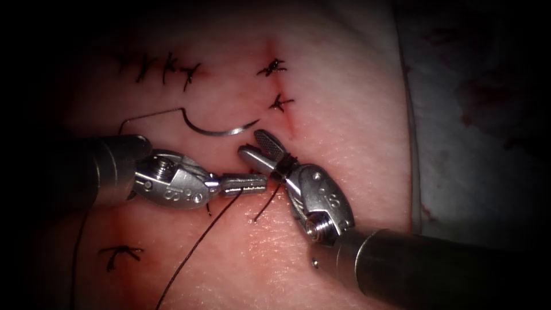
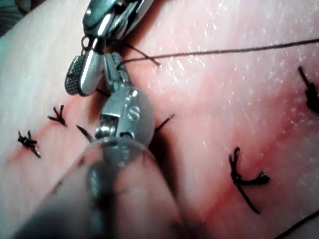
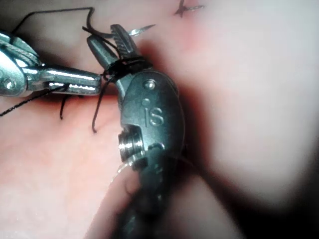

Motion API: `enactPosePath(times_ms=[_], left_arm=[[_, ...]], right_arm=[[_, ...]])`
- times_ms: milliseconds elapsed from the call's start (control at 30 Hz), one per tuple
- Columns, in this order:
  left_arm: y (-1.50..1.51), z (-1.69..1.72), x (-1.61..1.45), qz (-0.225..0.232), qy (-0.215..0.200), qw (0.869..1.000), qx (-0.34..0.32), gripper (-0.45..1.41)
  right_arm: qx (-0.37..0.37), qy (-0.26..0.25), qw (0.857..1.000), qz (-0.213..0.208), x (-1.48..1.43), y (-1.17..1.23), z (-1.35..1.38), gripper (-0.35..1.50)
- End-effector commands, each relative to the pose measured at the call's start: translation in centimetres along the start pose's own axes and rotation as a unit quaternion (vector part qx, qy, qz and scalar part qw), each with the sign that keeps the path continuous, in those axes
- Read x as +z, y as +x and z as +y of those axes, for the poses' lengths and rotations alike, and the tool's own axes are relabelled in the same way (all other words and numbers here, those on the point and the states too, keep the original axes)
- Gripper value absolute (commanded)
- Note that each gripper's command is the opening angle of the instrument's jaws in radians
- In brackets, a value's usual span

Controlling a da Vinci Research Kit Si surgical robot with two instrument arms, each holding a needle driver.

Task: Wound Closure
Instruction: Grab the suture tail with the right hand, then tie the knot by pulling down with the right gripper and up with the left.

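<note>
A: Left tool [image 1: 259, 182], what's it on?

B: From my console, its jaws are pressed together on the thread [image 1: 195, 247]. The dark strand runs from the jaw tips down over the tissue [image 1: 344, 115] toward the tissue's near edge. I can't make out how deep the strand sits in the jaws.

A: And the right tool [image 1: 258, 146]?

B: Its jaws stand apart and hold nothing between them. Thread is wound around the tool just behind the jaws, several dark turns, also plain in the right wrist view, where the right tool [image 3: 110, 42] has the wraps at the root of its jaws. A short free end hangs from the wraps onto the tissue.

A: Needle?

B: I see the needle [image 1: 221, 131] lying loose on the tissue, left of the cut [image 1: 287, 117], just beyond the two tools, touched by neither. It is not in the tissue. Its point faces the cut, and thread trails from its other end toward the tissue's left edge.

A: The cut?

B: Two finished knots [image 1: 274, 68] sit on its far stretch, with red fluid [image 1: 291, 123] along the line. The tool tips nearly meet at the near end of the cut. More old stitches [image 1: 163, 69] lie near the far left corner, another stitch [image 1: 120, 254] near the left tool's shaft
</note>
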Motion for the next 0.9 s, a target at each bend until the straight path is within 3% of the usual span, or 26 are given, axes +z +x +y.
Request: enactPosePath(times_ms=[33, 200, 500, 900], left_arm=[[-0.05, -0.01, 0.07, 0.001, 0.000, 1.000, 0.001, -0.45], [-0.06, 0.00, 0.05, -0.001, 0.000, 1.000, 0.001, -0.45], [-0.05, -0.01, 0.00, -0.003, 0.000, 1.000, 0.000, -0.45], [0.12, 0.14, 0.00, -0.006, -0.001, 1.000, -0.002, -0.45]], right_arm=[[-0.004, -0.007, 1.000, -0.008, 0.05, -0.02, 0.02, -0.35], [-0.008, -0.009, 1.000, -0.015, -0.03, -0.03, 0.00, -0.35], [-0.005, 0.000, 1.000, -0.024, -0.26, -0.11, -0.29, -0.35], [-0.006, -0.009, 1.000, -0.019, 0.15, -0.19, -0.24, -0.35]])
